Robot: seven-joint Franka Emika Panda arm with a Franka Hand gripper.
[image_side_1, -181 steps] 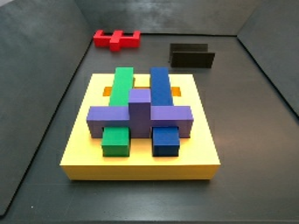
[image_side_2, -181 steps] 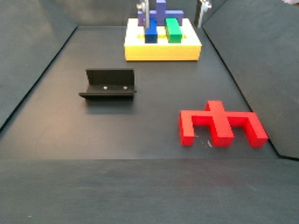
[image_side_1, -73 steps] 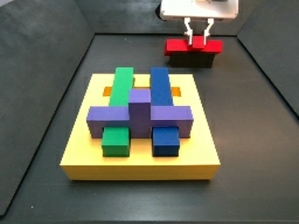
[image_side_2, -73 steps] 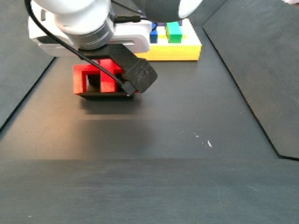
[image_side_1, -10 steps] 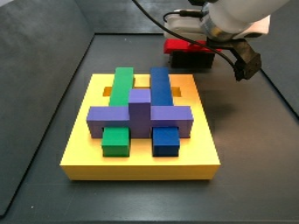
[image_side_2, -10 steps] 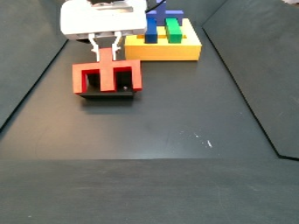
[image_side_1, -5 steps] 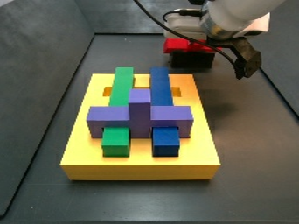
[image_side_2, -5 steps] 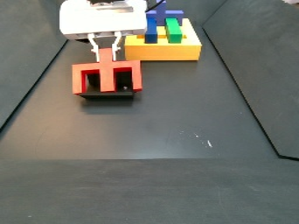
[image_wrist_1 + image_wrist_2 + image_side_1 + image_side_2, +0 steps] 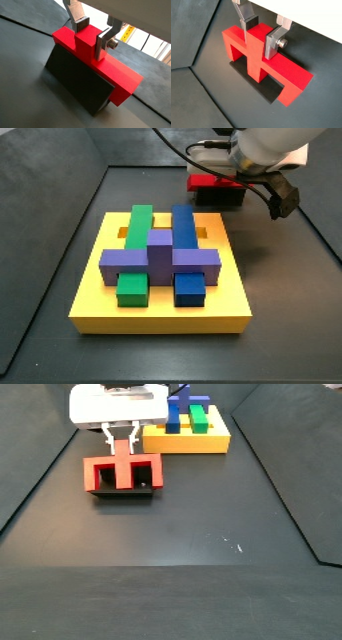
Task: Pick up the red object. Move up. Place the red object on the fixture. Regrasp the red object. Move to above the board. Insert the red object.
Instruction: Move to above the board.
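Dark worktop, gripper and red piece have shifted slightly down over the last second: bright red blocky piece (image 9: 123, 473) still sits on the small black fixture (image 9: 124, 492); we judge regrasp underway, gripper (image 9: 92, 37) jaws straddling its stem, contact unclear.

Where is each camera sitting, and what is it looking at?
Wrist views: both ride on the arm, looking down past the end effector whose silver fingers straddle the stem of the red object.
Side view: looks over the board toward the fixture; the arm shows.
Side view: looks across bare floor at the fixture, board behind; end effector shows.
Shared: all four see the red object.
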